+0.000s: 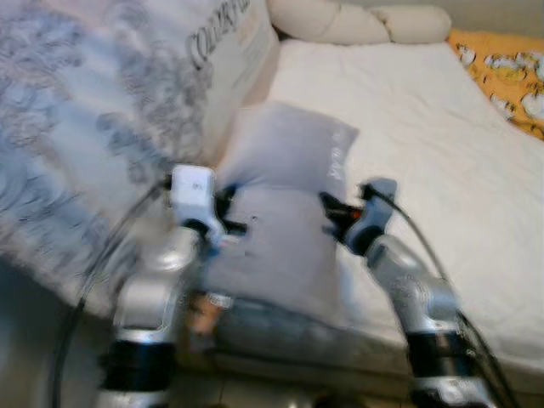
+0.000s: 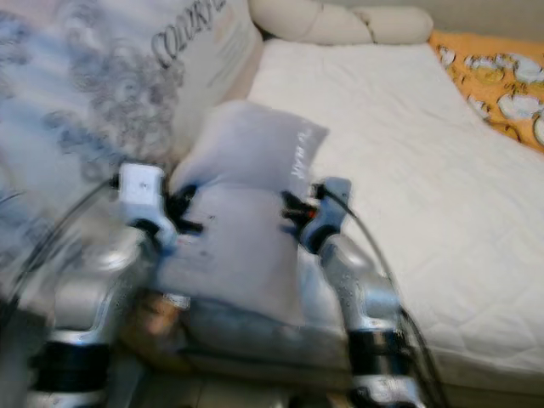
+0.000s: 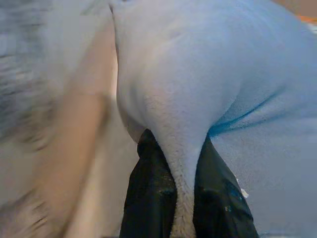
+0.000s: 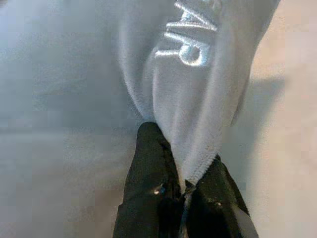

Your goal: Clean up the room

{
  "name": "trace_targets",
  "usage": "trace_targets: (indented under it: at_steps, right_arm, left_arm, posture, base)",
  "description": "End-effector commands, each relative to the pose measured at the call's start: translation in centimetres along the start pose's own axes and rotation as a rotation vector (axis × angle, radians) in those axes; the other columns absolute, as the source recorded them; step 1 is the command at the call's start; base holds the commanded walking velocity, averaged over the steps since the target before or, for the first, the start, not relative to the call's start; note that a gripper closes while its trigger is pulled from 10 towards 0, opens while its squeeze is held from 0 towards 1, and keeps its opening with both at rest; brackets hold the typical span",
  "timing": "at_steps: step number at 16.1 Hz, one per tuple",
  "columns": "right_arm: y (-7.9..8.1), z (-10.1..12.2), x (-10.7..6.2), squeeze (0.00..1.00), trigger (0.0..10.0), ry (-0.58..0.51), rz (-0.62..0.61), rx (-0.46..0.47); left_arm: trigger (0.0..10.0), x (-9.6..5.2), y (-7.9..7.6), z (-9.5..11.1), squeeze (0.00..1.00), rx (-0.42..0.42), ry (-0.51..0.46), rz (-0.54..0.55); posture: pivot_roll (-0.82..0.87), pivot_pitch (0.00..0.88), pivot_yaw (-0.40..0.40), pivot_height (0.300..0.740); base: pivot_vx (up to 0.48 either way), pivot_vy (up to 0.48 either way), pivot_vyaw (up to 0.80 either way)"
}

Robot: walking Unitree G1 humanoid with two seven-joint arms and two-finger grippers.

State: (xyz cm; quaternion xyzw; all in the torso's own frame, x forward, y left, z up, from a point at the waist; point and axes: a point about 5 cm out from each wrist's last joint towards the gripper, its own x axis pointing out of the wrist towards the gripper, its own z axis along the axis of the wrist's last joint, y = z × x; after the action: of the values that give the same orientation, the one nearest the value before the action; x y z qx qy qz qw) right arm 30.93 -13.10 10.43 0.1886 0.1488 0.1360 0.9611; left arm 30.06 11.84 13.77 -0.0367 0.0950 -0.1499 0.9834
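A large grey-patterned duvet with printed lettering [image 1: 110, 110] lies heaped on the left side of the bed. The left gripper [image 3: 184, 198] is clamped on a fold of the pale blue fleece cushion [image 1: 285, 221], which hangs between both arms over the white quilted mattress [image 1: 425, 144] near its front edge. The right gripper [image 4: 185, 191] pinches the cushion's other edge, just beside its white embroidered lettering [image 4: 190, 37].
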Motion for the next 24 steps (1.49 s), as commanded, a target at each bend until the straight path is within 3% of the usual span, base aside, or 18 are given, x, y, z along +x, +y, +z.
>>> trace_targets:
  at_steps: [1,8,9,12,13,14,17,19,24]
  right_arm:
    - [0.3,0.9,0.1,0.0,10.0,-0.035,0.0,-0.006]
    - [-0.5,0.6,0.1,0.01,10.0,-0.03,-0.063,0.021]
    - [-1.0,0.3,0.0,1.0,10.0,-0.026,-0.082,0.027]
    - [-2.7,-0.1,-0.1,1.0,10.0,0.003,-0.175,-0.016]
    - [-2.8,0.0,-0.1,1.0,10.0,0.005,-0.177,-0.034]
    - [-3.0,0.3,0.0,1.0,10.0,0.024,-0.148,-0.017]
    - [-2.1,1.6,-0.3,1.0,10.0,-0.019,0.018,-0.17]
    - [0.1,1.6,-1.8,1.0,10.0,0.025,0.324,-0.317]
    - [1.4,1.3,-3.6,1.0,10.0,0.06,0.547,-0.36]
  left_arm:
    - [10.0,-0.4,1.3,1.4,0.0,0.021,-0.06,0.054]
    - [10.0,-0.3,0.9,1.2,0.0,0.025,-0.065,0.033]
    - [10.0,-0.3,0.7,1.1,0.0,0.045,-0.058,0.021]
    - [10.0,1.3,0.0,1.8,0.0,0.244,-0.064,-0.057]
    - [10.0,1.6,0.0,2.0,0.0,0.262,-0.068,-0.063]
    - [10.0,3.2,0.8,2.6,0.0,0.356,-0.053,-0.04]
    - [10.0,4.3,1.5,3.6,0.0,0.462,-0.053,-0.026]
    - [10.0,4.7,2.8,3.3,0.0,0.602,-0.001,-0.044]
    - [10.0,4.7,5.6,3.0,0.0,0.792,0.1,-0.023]
  posture:
    - [0.04,0.0,0.028,0.74]
    - [0.04,0.0,0.027,0.74]
    - [0.04,0.0,0.028,0.74]
    - [0.04,0.0,0.026,0.74]
    - [0.04,0.0,0.027,0.74]
    - [0.04,0.0,0.03,0.74]
    - [0.03,0.0,0.039,0.74]
    - [0.02,0.0,0.046,0.74]
    - [0.03,0.0,0.041,0.74]
  base:
    - [0.322,0.0,0.0]
    - [0.23,0.0,0.0]
    - [0.0,0.0,0.0]
    - [0.0,0.0,0.0]
    - [0.0,0.0,0.0]
    - [0.0,0.0,0.0]
    - [0.0,0.0,0.0]
    - [0.0,0.0,0.0]
    - [0.0,0.0,0.0]
